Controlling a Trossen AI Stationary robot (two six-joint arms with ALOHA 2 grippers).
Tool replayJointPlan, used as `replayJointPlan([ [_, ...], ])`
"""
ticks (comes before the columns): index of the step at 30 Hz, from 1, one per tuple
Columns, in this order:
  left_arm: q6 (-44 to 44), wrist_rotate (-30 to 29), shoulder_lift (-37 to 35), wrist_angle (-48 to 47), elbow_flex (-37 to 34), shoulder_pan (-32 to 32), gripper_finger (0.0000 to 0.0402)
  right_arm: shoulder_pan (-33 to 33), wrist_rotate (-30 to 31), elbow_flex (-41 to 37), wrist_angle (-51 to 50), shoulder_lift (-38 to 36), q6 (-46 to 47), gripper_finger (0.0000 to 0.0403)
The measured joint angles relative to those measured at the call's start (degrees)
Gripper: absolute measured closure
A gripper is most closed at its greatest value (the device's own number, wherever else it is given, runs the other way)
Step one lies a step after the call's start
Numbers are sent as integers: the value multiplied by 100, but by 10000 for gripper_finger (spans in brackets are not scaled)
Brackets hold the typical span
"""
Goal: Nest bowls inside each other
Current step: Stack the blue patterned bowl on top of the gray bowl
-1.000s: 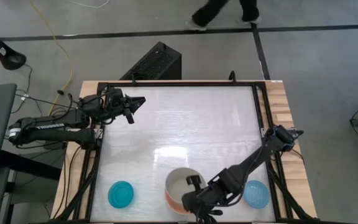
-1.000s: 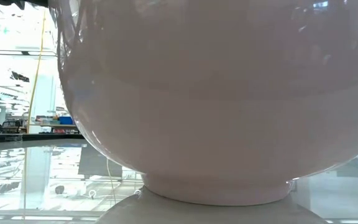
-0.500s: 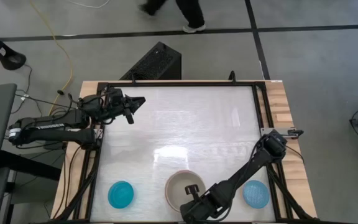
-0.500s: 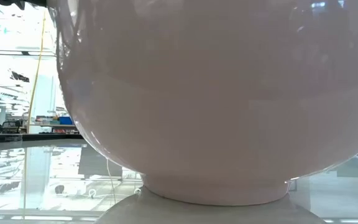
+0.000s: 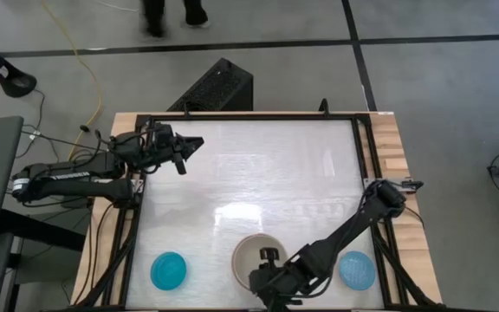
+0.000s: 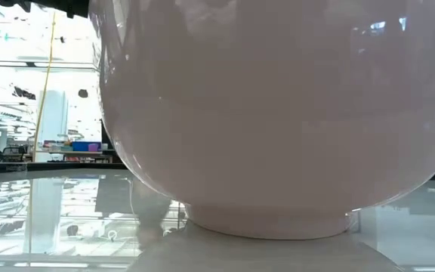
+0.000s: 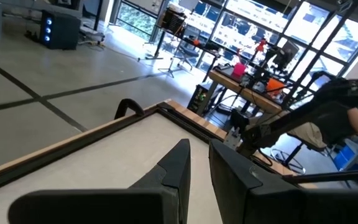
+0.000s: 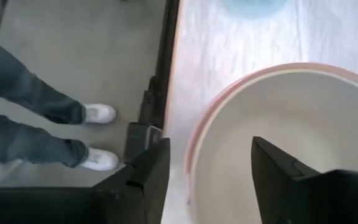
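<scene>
A beige bowl sits nested in a pink-rimmed bowl at the middle of the table's near edge. In the low view this stack fills the picture and stands on its foot ring. My right gripper hangs open over the stack's near rim; one finger is outside the rim, the other over the hollow, and neither touches it. A teal-blue bowl rests at the near left, a light blue bowl at the near right. My left gripper waits at the far left, held level with only a narrow slit between its fingers.
A black frame runs round the table. A person's legs and white shoes stand just beyond the near edge, and another person walks on the floor past the far edge. The table's middle holds nothing.
My right gripper has opened and let go of the stack's near rim while sinking a little. The inner bowl was tilted, with pink showing at its near left. It now lies level inside the pink bowl. In the low view the stack has shifted slightly sideways.
</scene>
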Motion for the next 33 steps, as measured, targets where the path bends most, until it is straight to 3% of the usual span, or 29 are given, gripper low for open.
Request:
replayJointPlan([
  [8, -54, 552, -2, -555, 0, 0, 354, 81, 549, 2, -736, -389, 397, 218],
  [18, -337, 2198, -2, -1941, 0, -261, 354, 160, 1435, 7, -2349, -930, 1225, 225],
  [24, -467, 3164, -2, -2909, 0, -793, 354, 330, 2164, 7, -3642, -1290, 2104, 225],
  [29, -781, 3443, -2, -3545, -2, -1492, 354, 406, 2791, 5, -4699, -1618, 3130, 225],
  [33, -1051, 3425, 13, -3924, -2, -2213, 354, 397, 3214, -285, -4688, -2022, 3449, 225],
])
